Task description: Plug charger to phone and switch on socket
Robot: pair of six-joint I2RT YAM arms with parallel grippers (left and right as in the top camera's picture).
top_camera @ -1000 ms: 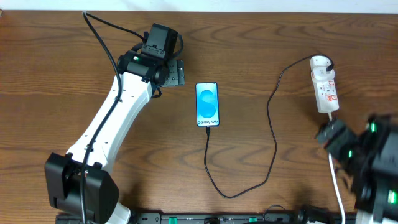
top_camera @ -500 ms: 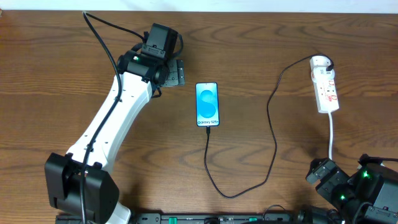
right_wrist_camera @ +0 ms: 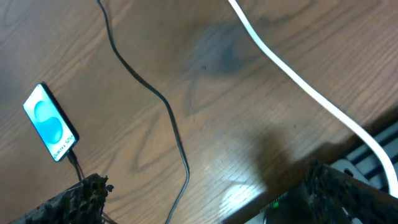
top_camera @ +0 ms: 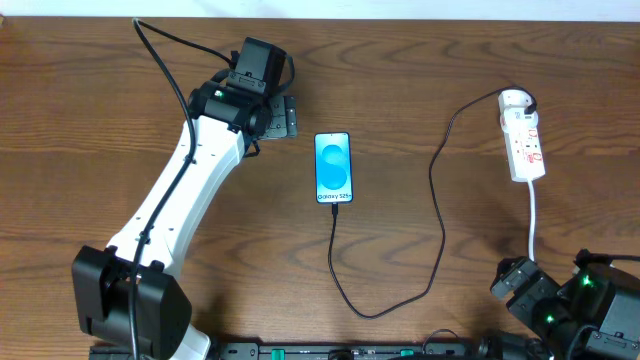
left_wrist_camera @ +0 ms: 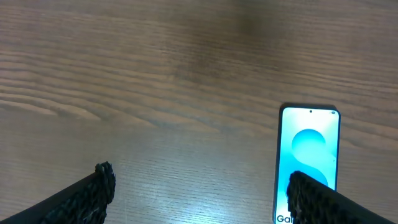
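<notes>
The phone (top_camera: 334,168) lies flat mid-table, its cyan screen lit. The thin black charger cable (top_camera: 437,200) sits in the phone's bottom end, loops toward the front edge and runs up to a white adapter (top_camera: 515,100) on the far end of the white power strip (top_camera: 527,147). My left gripper (top_camera: 285,117) is open and empty just left of the phone's top. In the left wrist view the phone (left_wrist_camera: 308,155) lies by the right finger of that gripper (left_wrist_camera: 202,199). My right gripper (top_camera: 515,285) is open and empty at the front right edge. The right wrist view shows its jaws (right_wrist_camera: 211,199), the phone (right_wrist_camera: 51,121) and the cable (right_wrist_camera: 168,112).
The strip's thick white cord (top_camera: 534,225) runs from the strip to the front edge, beside my right arm; it also shows in the right wrist view (right_wrist_camera: 298,81). The table's front edge and a black rail (top_camera: 350,350) lie below the cable loop.
My right arm has drawn back from just below the power strip to the table's front right corner. The left arm, phone and cable have not moved.
</notes>
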